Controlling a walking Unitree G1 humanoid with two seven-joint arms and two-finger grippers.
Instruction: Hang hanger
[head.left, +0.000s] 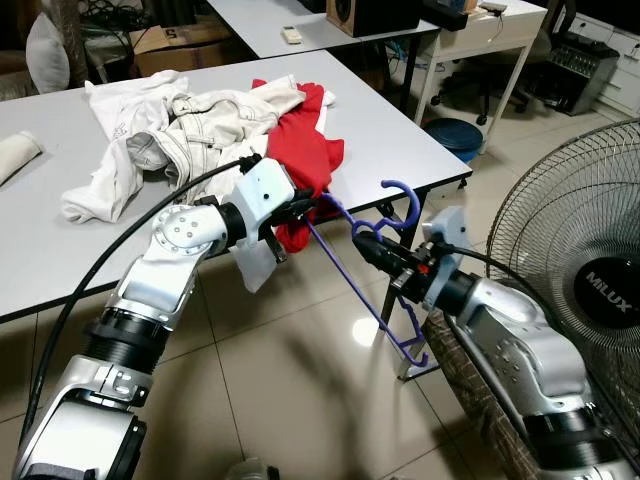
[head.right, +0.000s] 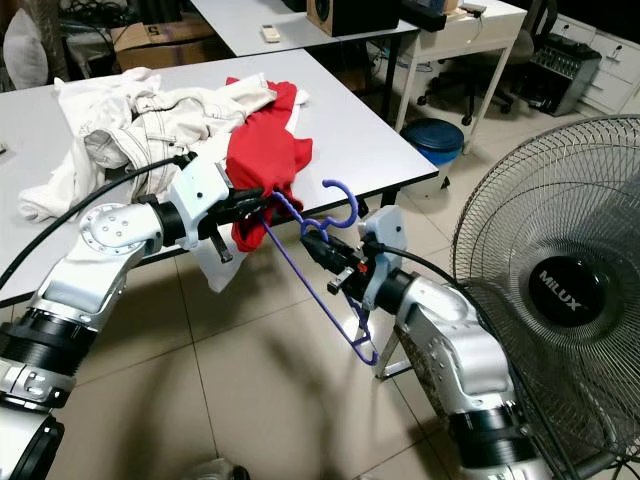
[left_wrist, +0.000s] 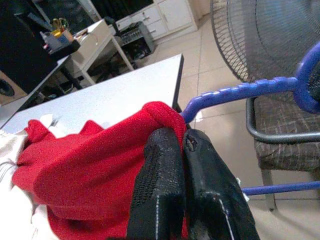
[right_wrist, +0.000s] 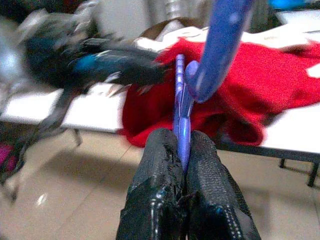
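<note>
Clothing lies heaped on the grey table (head.left: 60, 260): a white garment (head.left: 170, 130) at 11 o'clock in the head views, with a red shirt (head.left: 305, 150) just beside it at 12 o'clock, draping over the near table edge.

Left gripper (head.left: 300, 212) sits at the table edge near frame centre. Fingers (left_wrist: 157, 185) are pressed together, pinching a fold of the red shirt; the hanger arm emerges from under that fold.

Blue hanger (head.left: 350, 280) hangs in the air off the table edge, between the two grippers. One end is tucked into the shirt, the hook (head.left: 400, 205) points up, and the far end drops toward the tiled floor (head.left: 290, 400).

Right gripper (head.left: 372, 245) is at 3 o'clock of the left gripper, fingers (right_wrist: 210, 200) clamped on the hanger near the hook base.

Fan (head.left: 590, 270) stands at 3 o'clock, right of the right arm.
</note>
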